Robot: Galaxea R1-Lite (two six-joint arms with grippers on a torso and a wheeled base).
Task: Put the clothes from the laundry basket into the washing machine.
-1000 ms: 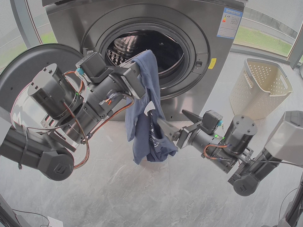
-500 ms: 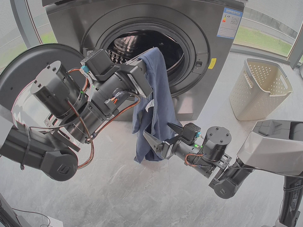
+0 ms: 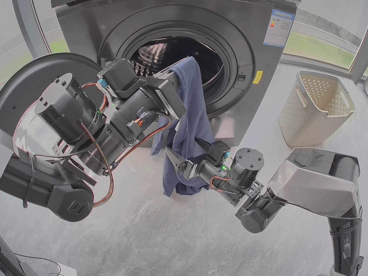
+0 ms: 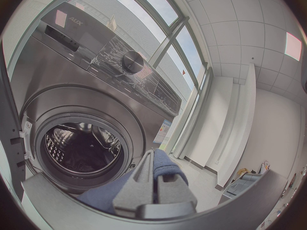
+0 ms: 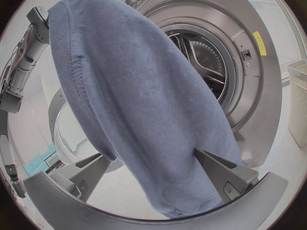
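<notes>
A blue shirt (image 3: 191,112) is pinched by the left gripper (image 4: 155,168) jaws before the washing machine's (image 3: 245,31) open mouth; right gripper (image 5: 150,154) jaws are spread around its hanging folds.

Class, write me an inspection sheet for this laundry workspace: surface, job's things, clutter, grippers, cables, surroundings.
Surface: grey tiled floor.
Job's things: washing machine with its door swung open; blue garment hanging before the drum opening; laundry basket standing on the floor at the robot's right, no clothes visible in it.
Clutter: small white item on the floor, cut off at the picture's edge.
Grippers: left gripper shut on the blue garment's top; right gripper open, one finger on either side of the hanging cloth.
Cables: orange cables looped along the left arm; thin dark cable on the floor.
Surroundings: windows with grass outside.
</notes>
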